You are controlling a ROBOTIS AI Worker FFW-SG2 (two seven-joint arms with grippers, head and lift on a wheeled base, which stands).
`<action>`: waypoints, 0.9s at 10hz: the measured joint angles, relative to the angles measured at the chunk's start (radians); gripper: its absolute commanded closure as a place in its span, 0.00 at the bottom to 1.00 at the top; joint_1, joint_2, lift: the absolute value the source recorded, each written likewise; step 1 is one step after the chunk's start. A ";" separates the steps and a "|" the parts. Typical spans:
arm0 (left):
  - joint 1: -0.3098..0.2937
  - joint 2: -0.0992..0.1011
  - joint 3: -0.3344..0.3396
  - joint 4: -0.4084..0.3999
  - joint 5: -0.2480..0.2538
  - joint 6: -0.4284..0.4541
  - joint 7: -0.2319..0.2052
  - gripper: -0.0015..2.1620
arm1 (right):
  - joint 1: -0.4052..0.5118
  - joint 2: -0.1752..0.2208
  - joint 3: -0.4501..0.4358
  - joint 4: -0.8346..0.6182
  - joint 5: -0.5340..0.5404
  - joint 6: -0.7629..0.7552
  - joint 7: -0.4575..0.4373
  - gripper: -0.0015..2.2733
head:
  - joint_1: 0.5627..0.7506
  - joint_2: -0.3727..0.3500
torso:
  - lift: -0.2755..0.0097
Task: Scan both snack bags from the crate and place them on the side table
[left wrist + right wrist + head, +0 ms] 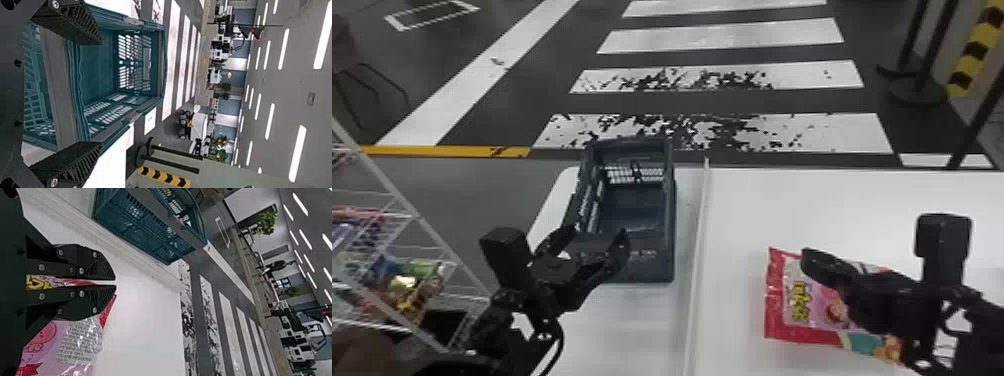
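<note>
Pinching the snack bag (pixel 794 305) between tightly closed right fingers (pixel 86 260), with most hanging or lying below them, low over the white table (pixel 832 200). To their left, notice the crate (pixel 652 265), bare inside as far as visible, just ahead of widely spread, empty left fingers (pixel 70 160).

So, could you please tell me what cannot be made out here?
- Whether the snack packaging is one bag or two: head view, right gripper covers part.
- Its remainder: right wrist view, cut off by the bottom edge.
- The crate's near floor: head view, behind its near wall.
- Some rack goods: head view, cut off by the left edge.
</note>
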 measured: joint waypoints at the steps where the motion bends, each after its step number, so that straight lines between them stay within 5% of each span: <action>1: -0.001 -0.001 0.000 0.001 0.000 0.000 0.000 0.04 | 0.004 -0.003 0.011 -0.010 0.036 0.050 0.059 0.99 | 0.70 0.80 | 0.63; 5: -0.008 -0.001 0.006 0.013 0.002 0.000 -0.001 0.04 | 0.095 -0.016 0.029 -0.185 0.179 0.384 0.302 0.99 | 0.70 0.88 | 0.63; 9: -0.016 -0.003 -0.002 0.024 0.002 0.000 -0.002 0.04 | 0.080 -0.031 0.081 -0.163 0.252 0.450 0.331 0.99 | 0.70 0.89 | 0.63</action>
